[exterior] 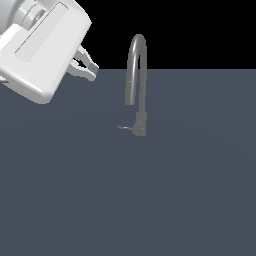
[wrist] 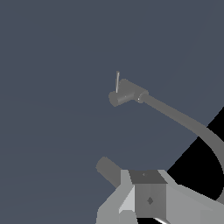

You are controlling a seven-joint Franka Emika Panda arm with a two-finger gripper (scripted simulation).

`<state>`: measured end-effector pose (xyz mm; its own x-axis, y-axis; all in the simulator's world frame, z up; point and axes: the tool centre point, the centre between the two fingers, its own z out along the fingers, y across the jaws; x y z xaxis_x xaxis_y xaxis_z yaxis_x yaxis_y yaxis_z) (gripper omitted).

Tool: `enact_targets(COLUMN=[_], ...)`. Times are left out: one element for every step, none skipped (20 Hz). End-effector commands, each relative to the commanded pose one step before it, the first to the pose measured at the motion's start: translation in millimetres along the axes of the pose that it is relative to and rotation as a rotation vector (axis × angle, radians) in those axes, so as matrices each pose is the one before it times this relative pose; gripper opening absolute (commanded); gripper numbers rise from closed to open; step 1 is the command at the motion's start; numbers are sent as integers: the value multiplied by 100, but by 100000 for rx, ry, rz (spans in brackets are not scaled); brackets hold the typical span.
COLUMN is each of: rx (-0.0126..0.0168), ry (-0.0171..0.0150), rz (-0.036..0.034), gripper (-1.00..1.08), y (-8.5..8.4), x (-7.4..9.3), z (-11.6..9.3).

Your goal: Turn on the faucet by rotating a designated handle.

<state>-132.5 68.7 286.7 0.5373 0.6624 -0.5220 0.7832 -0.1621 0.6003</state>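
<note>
The end effector (exterior: 86, 65) hangs in the air at the upper part of the exterior view's left, at the end of the big white arm (exterior: 42, 47). Its two fingers (exterior: 92, 65) point toward the exterior view's right. They look close together at the tips, with only a thin gap showing, and nothing is held between them; whether they are fully clenched cannot be told from these pictures. The end effector touches nothing.

The faucet (exterior: 137, 75) stands upright on the dark grey desk (exterior: 128, 200), well apart from the end effector, off to its right in the exterior view and lower down at the base. Its arched spout rises higher than the fingers. The handle (exterior: 123, 128) is a thin short rod sticking out sideways from the thick base, on the side facing the end effector, and it is free of any contact.

In the wrist view the faucet's base (wrist: 127, 92) and the handle (wrist: 117, 81) lie ahead of the end effector (wrist: 131, 205), with open desk between them.
</note>
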Motion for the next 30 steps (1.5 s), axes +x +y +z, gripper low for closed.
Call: enact_targets(rx=[-4341, -1642, -1625, -1611, -1597, -1585, -1575, -1566, -1558, -1551, -1545, -1541, -1537, -1534, -1533, -1532, -1531, -1532, -1532, -1534, -1535, -1537, -1539, -1541, -1545, -1546, -1549, -1552, -1554, -1556], ry=[-417, -200, -199, -198, -197, -197, -197, -197, -197, -197, -198, -199, -200, -202, -203, -205, -207, -209, -211, -213, -215, -218, -220, -223, -226, -229, -232, -235, -238, -241], rz=[-4248, -1603, -1582, -1564, -1547, -1532, -1518, -1506, -1495, -1485, -1477, -1470, -1464, -1459, -1455, -1453, -1450, -1449, -1448, -1449, -1450, -1452, -1453, -1456, -1459, -1462, -1465, -1469, -1473, -1476], gripper=[-100, -100, -100, -100, -100, -100, -100, -100, -100, -100, -100, -100, -100, -100, -100, -100, -100, -100, -100, -100, -100, -100, -100, -100, -100, -100, -100, -100, -100, -100], y=[-276, -105, -103, -102, -100, -99, -98, -96, -95, -95, -94, -93, -93, -92, -92, -91, -91, -91, -91, -91, -91, -92, -92, -92, -93, -93, -94, -94, -95, -96], x=[747, 280, 276, 273, 270, 268, 266, 264, 262, 260, 259, 258, 257, 256, 255, 255, 254, 254, 254, 254, 254, 254, 254, 254, 254, 254, 254, 254, 254, 254], z=[609, 239, 237, 234, 233, 231, 229, 228, 227, 226, 226, 225, 225, 224, 224, 224, 224, 224, 225, 225, 226, 226, 227, 228, 228, 229, 230, 230, 231, 232])
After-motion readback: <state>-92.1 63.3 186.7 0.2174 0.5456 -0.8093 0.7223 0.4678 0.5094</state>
